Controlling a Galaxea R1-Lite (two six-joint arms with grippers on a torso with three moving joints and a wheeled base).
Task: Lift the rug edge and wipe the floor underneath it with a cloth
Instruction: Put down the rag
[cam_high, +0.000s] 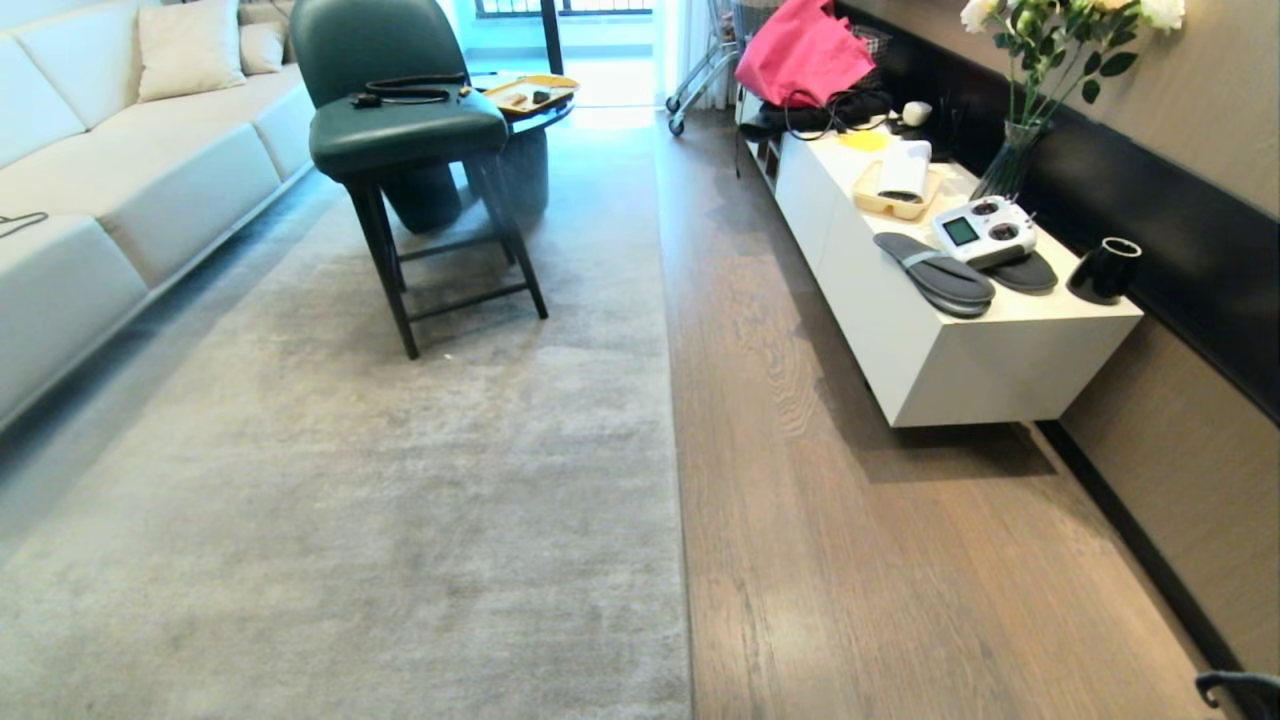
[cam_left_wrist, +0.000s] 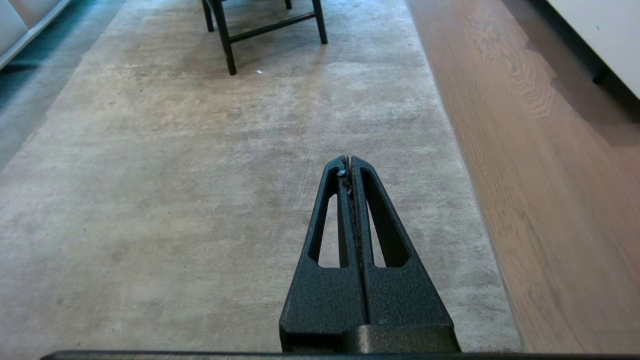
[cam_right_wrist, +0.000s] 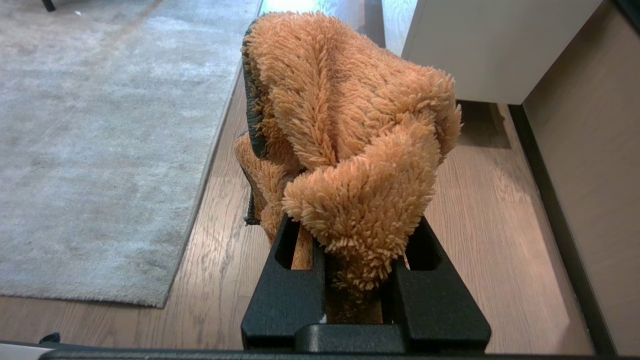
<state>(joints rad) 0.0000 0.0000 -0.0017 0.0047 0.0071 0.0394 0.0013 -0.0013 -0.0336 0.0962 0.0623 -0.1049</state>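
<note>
Left gripper (cam_left_wrist: 349, 162) hangs over the grey rug, fingers pressed together, holding nothing. Rug edge (cam_high: 672, 400) runs straight down the room, lying flat on the floor (cam_high: 850, 560); a green chair (cam_high: 400, 130) stands on the pile farther up, a pale sofa (cam_high: 120, 190) off the rug's far left. Right gripper (cam_right_wrist: 355, 280) is over bare planks just right of that edge, jaws clamped on the bunched orange cloth (cam_right_wrist: 350, 135). Plank strip open between rug and white cabinet (cam_high: 950, 350).
</note>
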